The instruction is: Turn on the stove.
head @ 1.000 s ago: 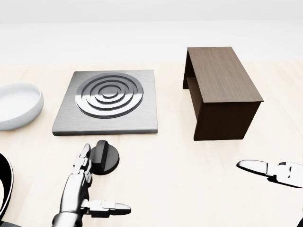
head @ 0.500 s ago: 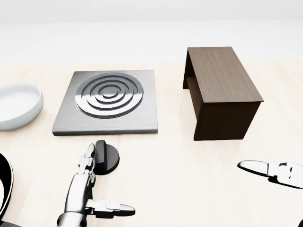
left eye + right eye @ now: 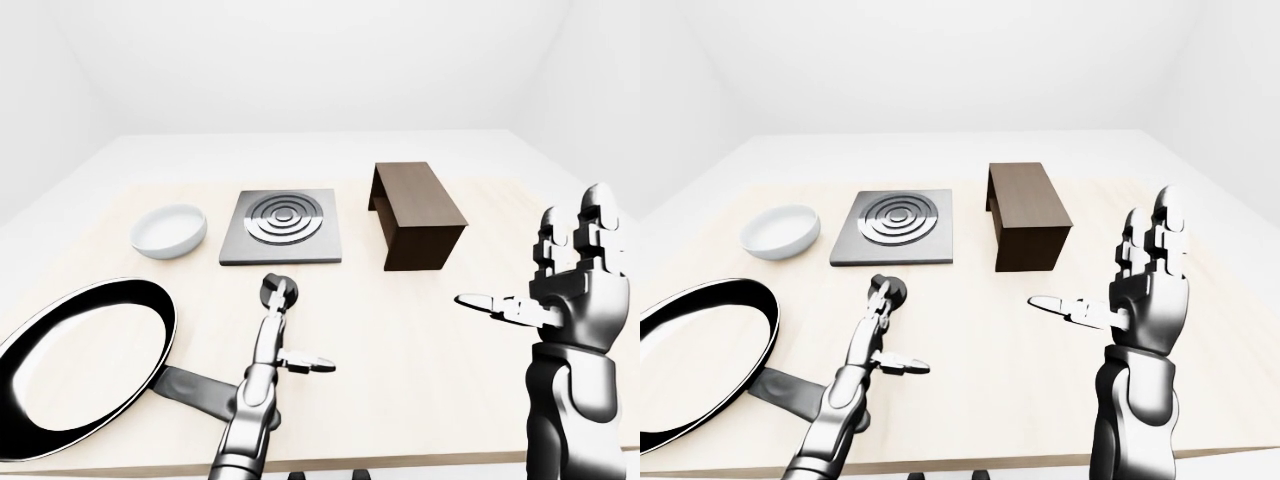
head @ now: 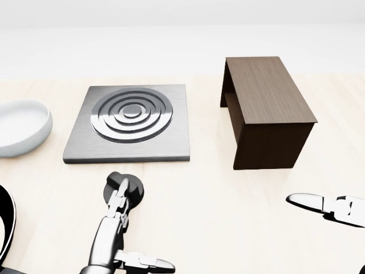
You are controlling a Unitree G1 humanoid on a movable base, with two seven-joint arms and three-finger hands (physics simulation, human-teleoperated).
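On the pale tabletop (image 4: 217,228) we saw the stove (image 4: 130,123) — a square steel plate with ringed burner — toward the upper left of the head view, with the dark wooden box (image 4: 265,111) to its right, the white bowl (image 4: 20,127) to its left and the black frying pan (image 3: 75,365) at the lower left of the left-eye view. The stove's black knob (image 4: 130,191) sat on the tabletop just below the plate's lower edge, straight up the view from our left hand (image 4: 118,200). That hand was by far the nearer: its long fingers (image 4: 121,191) lay extended over the knob, apparently touching its top, while the thumb stuck out sideways to the right — spread, not closed round anything. Our right hand (image 3: 1145,275) stood upright well off to the right, palm open, fingers raised, holding nothing.
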